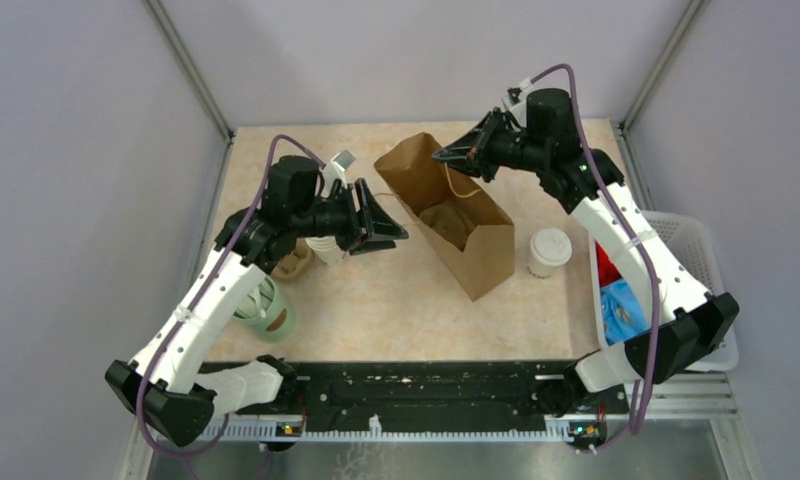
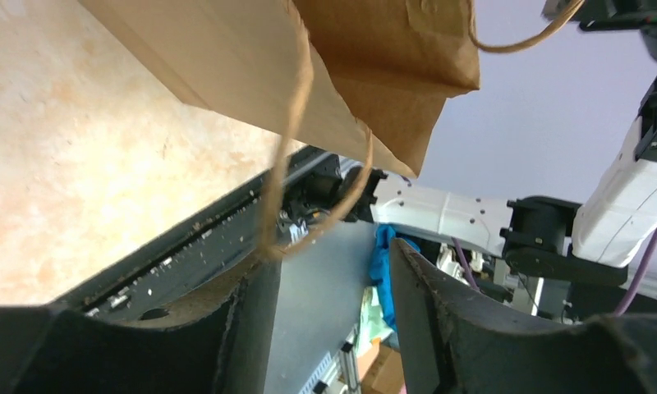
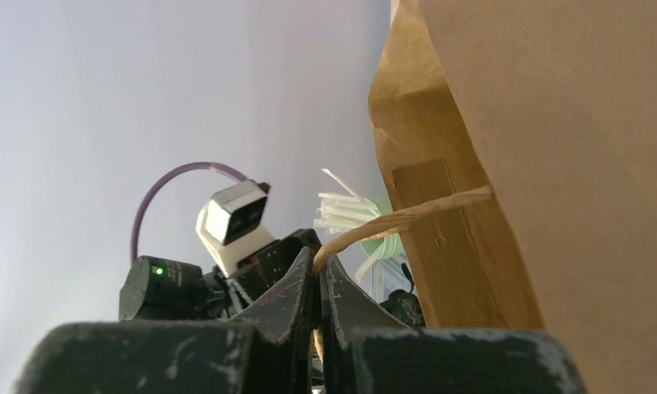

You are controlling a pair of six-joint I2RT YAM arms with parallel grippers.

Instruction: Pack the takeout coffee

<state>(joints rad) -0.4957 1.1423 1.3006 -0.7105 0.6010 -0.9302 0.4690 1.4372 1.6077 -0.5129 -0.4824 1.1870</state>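
Observation:
The takeout coffee (image 1: 549, 250), a small cream cup with a white lid, stands on the table just right of the open brown paper bag (image 1: 446, 215). My right gripper (image 1: 448, 156) is above the bag's far rim, shut on a twine handle (image 3: 399, 218); its jaws (image 3: 319, 264) pinch the twine beside the bag (image 3: 506, 164). My left gripper (image 1: 394, 226) is open at the bag's left side. In the left wrist view the bag's other twine handle (image 2: 286, 156) hangs looped just beyond my open left gripper (image 2: 329, 254), near the left one, below the bag (image 2: 366, 66).
A stack of lidless cups (image 1: 326, 247) and a brown cardboard tray (image 1: 294, 262) sit under the left arm. A green holder (image 1: 273, 312) stands at the near left. A white basket (image 1: 681, 250) with red and blue packets sits at the right edge.

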